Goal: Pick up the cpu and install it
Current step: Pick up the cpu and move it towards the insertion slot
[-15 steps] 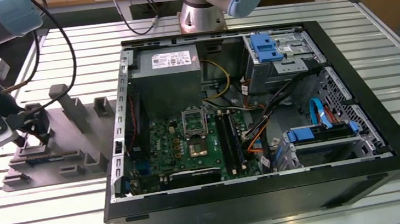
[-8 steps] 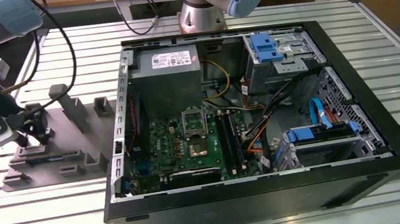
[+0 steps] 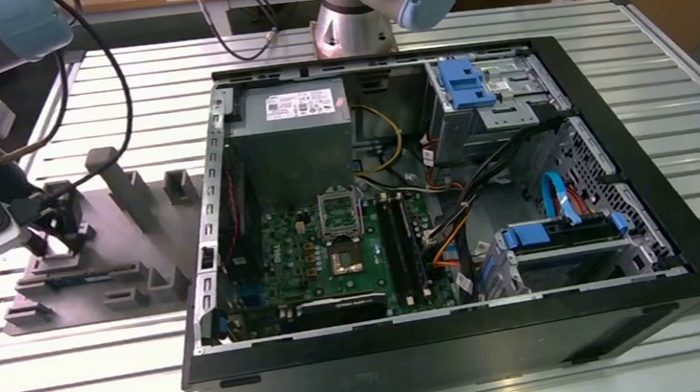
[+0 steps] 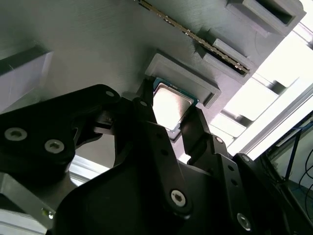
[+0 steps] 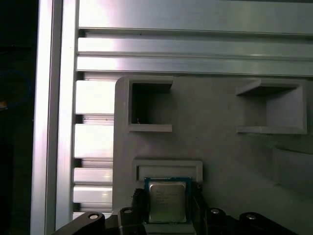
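Plainly, the cpu (image 5: 167, 201) gleams silver, square.

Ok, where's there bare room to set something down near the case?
Bare slats of the table on the exterior view's right of the computer case, and the strip along the grey fixture at that view's lower left. Crowded: the case interior with cables and drive cages, and the fixture corner where the gripper is at the cpu.
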Robot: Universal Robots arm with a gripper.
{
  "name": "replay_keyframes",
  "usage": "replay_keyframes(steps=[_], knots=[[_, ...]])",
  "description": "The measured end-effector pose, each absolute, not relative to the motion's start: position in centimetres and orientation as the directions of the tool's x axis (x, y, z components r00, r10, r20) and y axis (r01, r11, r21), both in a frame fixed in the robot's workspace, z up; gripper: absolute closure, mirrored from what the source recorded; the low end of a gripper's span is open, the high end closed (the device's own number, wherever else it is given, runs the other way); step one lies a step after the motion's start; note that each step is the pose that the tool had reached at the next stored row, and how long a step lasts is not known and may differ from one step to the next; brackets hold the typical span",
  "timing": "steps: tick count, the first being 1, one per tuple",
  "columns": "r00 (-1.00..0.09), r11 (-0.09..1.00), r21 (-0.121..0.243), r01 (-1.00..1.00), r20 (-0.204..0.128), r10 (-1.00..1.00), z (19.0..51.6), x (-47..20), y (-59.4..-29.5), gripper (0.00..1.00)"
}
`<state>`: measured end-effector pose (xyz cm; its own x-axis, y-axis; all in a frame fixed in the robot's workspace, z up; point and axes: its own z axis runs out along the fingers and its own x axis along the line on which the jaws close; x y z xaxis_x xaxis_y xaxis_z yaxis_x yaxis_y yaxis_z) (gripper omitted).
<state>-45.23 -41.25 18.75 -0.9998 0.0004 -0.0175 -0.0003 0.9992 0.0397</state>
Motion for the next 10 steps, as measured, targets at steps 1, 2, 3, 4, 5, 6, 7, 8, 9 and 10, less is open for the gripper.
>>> replay_keyframes(steps=[1, 2, 3, 4, 5, 6, 7, 8, 9, 10], knots=[[-1.000, 0.999, 0.040, 0.000, -0.018, 0.000, 18.84, -45.23, -41.24, 0.53], [-1.000, 0.999, 0.040, 0.000, -0.018, 0.000, 18.92, -45.23, -41.24, 0.53], [-1.000, 0.999, 0.040, 0.000, -0.018, 0.000, 18.96, -45.23, -41.24, 0.53], [-1.000, 0.999, 0.040, 0.000, -0.018, 0.000, 18.95, -45.23, -41.24, 0.53], [-1.000, 0.999, 0.040, 0.000, -0.018, 0.000, 18.95, -45.23, -41.24, 0.53], [-1.000, 0.999, 0.040, 0.000, -0.018, 0.000, 18.96, -45.23, -41.24, 0.53], [-1.000, 0.999, 0.040, 0.000, -0.018, 0.000, 18.96, -45.23, -41.24, 0.53], [-1.000, 0.999, 0.040, 0.000, -0.018, 0.000, 18.97, -45.23, -41.24, 0.53], [-1.000, 0.999, 0.040, 0.000, -0.018, 0.000, 18.98, -45.23, -41.24, 0.53], [-1.000, 0.999, 0.040, 0.000, -0.017, 0.000, 19.02, -45.23, -41.25, 0.53]])
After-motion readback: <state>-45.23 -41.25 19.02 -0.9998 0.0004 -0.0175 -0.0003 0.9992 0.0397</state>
